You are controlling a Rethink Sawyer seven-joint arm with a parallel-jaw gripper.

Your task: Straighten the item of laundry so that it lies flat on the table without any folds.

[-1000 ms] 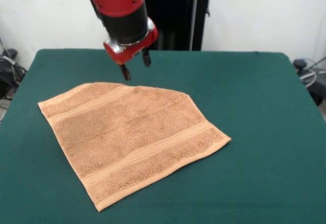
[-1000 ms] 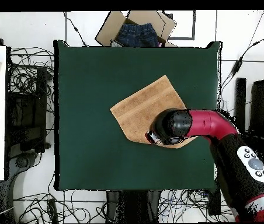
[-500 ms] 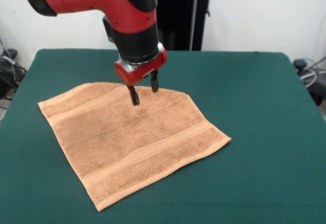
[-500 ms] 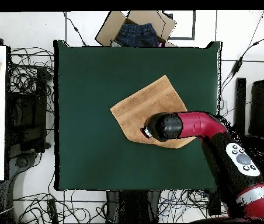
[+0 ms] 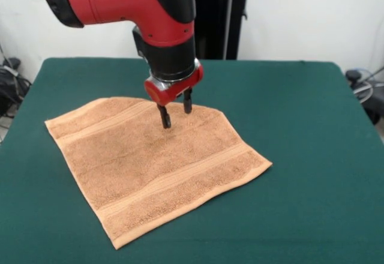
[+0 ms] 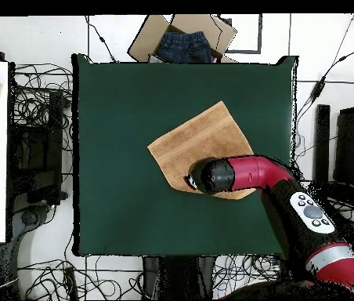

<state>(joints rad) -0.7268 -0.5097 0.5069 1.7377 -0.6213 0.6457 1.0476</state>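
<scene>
Gripper (image 5: 175, 113) with jaws apart, nothing held, pointing down over the towel's (image 5: 156, 162) far part, tips near the cloth; contact unclear. Towel lies spread on the green tabletop (image 5: 300, 126), around the middle, one far corner looking cut off or folded under, band stripes near two edges. Overhead view: arm (image 6: 251, 174) covers the towel's (image 6: 196, 141) edge. Beyond the tabletop, an open box with jeans (image 6: 184, 45). No readable writing.
</scene>
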